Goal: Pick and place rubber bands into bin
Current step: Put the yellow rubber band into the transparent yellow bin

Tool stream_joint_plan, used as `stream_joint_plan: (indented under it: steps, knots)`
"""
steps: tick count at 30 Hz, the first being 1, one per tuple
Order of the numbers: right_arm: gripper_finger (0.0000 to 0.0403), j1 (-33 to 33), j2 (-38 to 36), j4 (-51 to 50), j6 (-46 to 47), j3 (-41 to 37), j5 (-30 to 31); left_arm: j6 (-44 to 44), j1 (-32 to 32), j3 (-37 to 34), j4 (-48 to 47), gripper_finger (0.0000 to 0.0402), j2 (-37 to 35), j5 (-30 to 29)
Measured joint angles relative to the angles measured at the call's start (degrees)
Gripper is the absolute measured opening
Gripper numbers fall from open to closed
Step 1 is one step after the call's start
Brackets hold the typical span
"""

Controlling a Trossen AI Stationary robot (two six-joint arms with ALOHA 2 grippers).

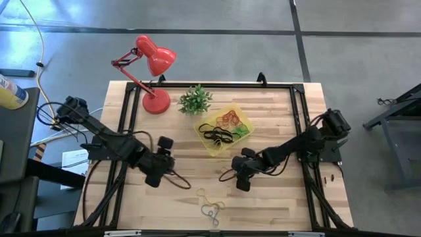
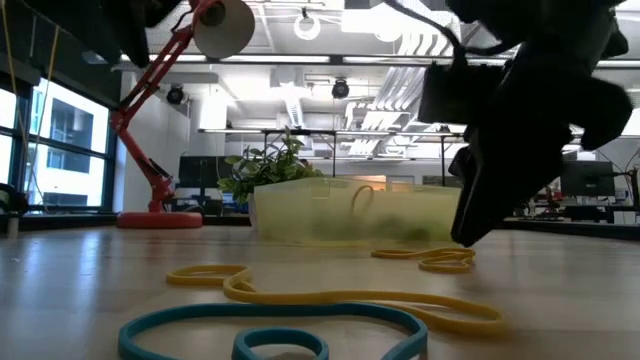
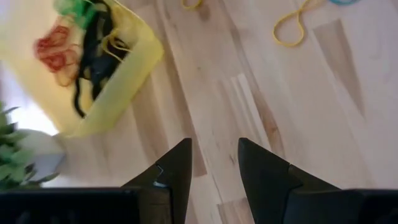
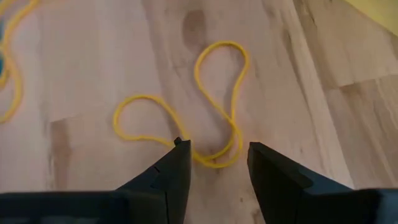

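Observation:
The bin is a shallow yellow tray on the table's far middle, with black, red, green and orange rubber bands lying in it. My right gripper is open and low over the wood just near of the bin. Its fingers stand on either side of one end of a twisted yellow rubber band lying flat. My left gripper is open over bare wood left of the bin. A second yellow band and a teal one lie near the table's near edge. My right gripper's fingers come slanting down on either side of the yellow band's near loop, which lies flat on the table. Whether a fingertip touches the strand I cannot tell.
A red desk lamp and a small green plant stand at the far edge, left of the bin. A black frame runs round the tabletop. Bare wood lies between the two grippers and toward the near right corner.

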Motion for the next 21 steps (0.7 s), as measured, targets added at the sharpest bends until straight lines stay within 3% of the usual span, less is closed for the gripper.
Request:
stream_joint_plan:
  steps: [7, 16, 21]
  knots:
    - [0.0145, -1.2, 1.8, 0.5, 1.1, 0.0, -0.4, -8.4, -5.3, 0.0, -4.5, 0.0118, -3.5, -7.0]
    - [0.014, -0.6, 5.1, 3.8, 1.8, 0.3, -2.1, -14.6, -8.4, 0.0, -8.0, 0.0117, -3.8, -10.6]
    - [0.0079, -0.5, 5.1, 1.8, 1.5, 0.3, -1.1, -15.2, -8.3, 0.0, -8.3, 0.0117, -3.8, -11.5]
